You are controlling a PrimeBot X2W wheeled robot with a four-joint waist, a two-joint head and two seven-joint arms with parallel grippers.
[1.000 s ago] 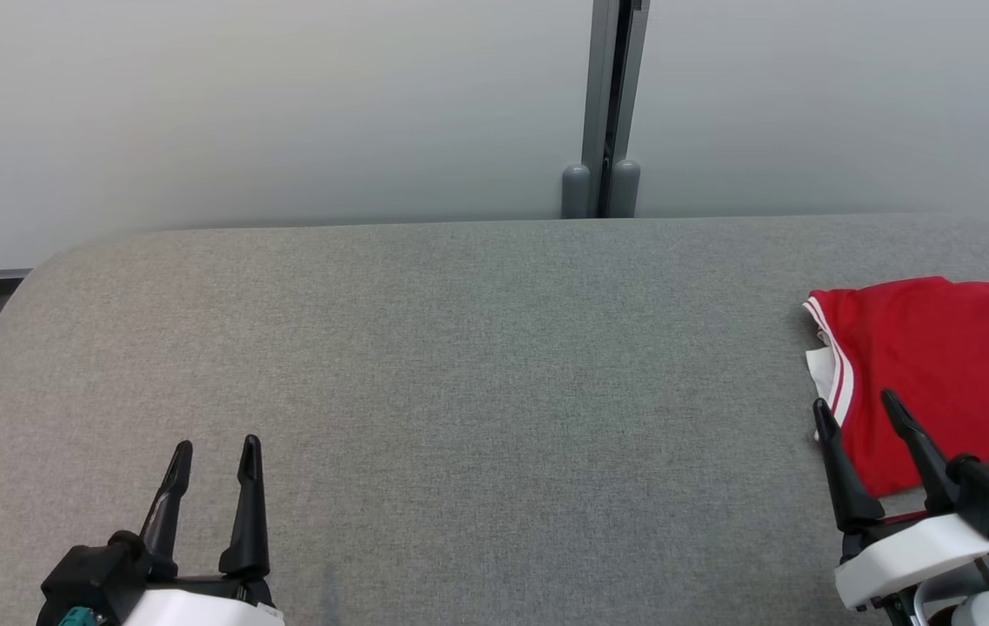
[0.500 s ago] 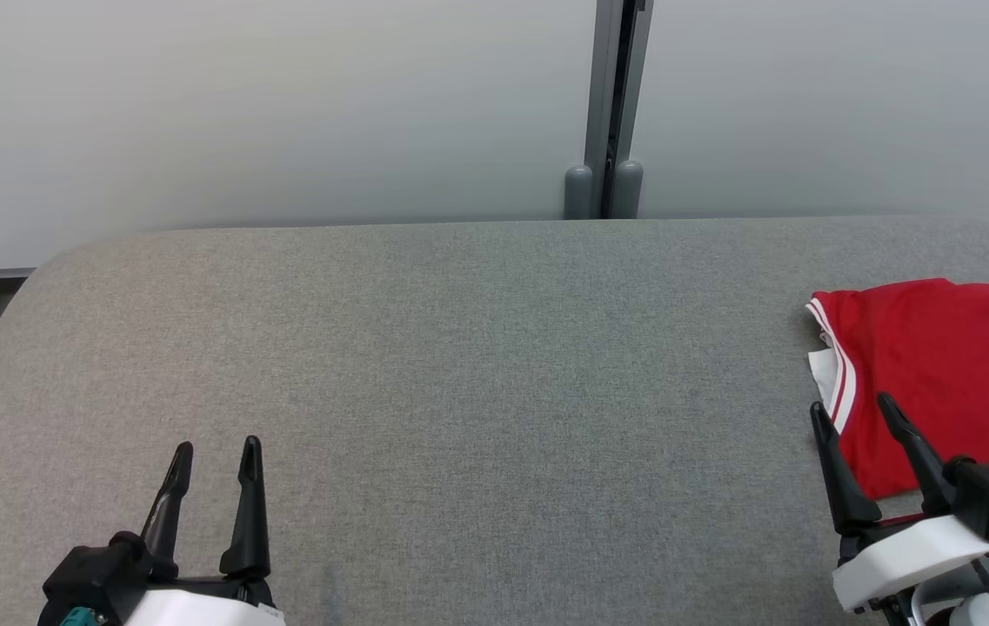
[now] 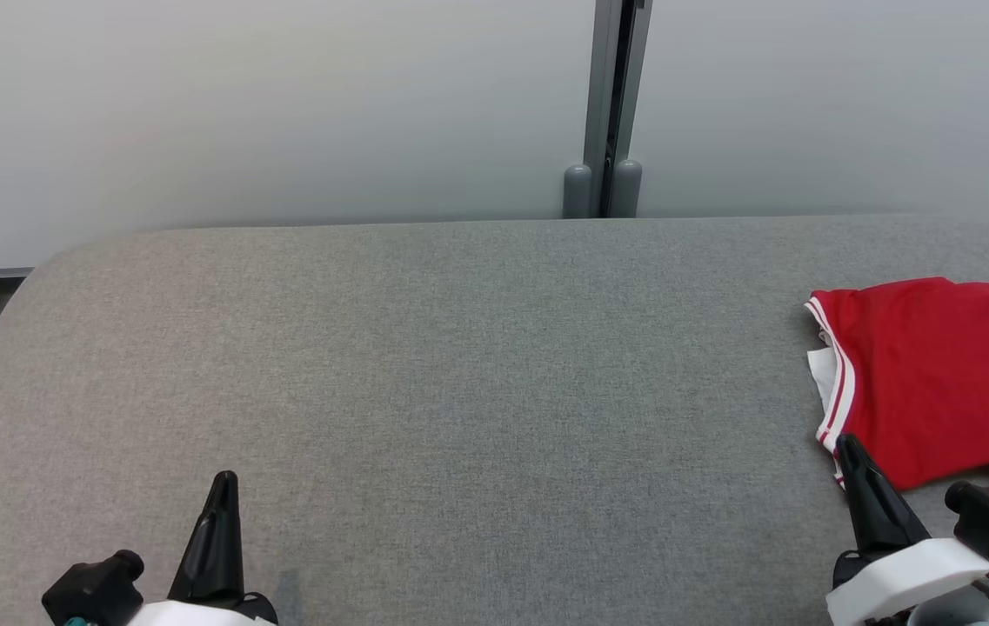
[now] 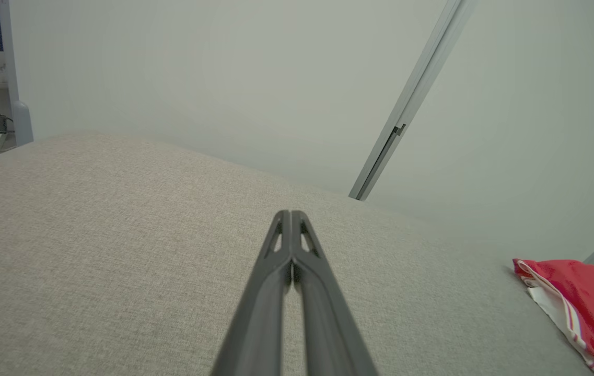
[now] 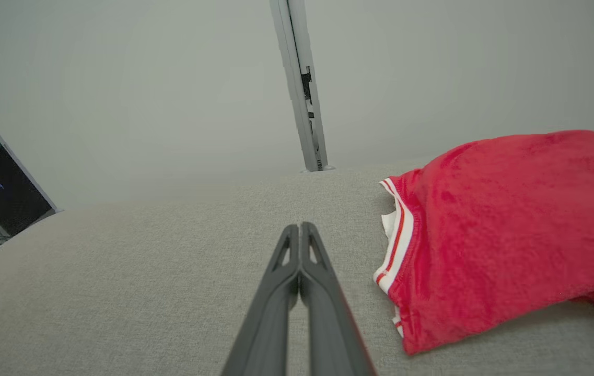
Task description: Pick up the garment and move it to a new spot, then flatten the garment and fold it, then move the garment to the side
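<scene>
At the right edge of the grey padded table (image 3: pixel 459 365): one red garment (image 3: pixel 938 374), white-striped trim, compactly folded, though the frame cuts it off, so its full shape is uncertain. Left gripper (image 3: pixel 223 480): fingers pressed together, empty, well apart from it. Right gripper (image 3: pixel 848 442): likewise closed, empty, just beside the trimmed edge. I judge the set-aside step done; next, I'd keep both arms clear.

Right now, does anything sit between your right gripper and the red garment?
Nothing visible does. The right gripper, shut, points just left of the red garment; grey table surface lies between them.
</scene>
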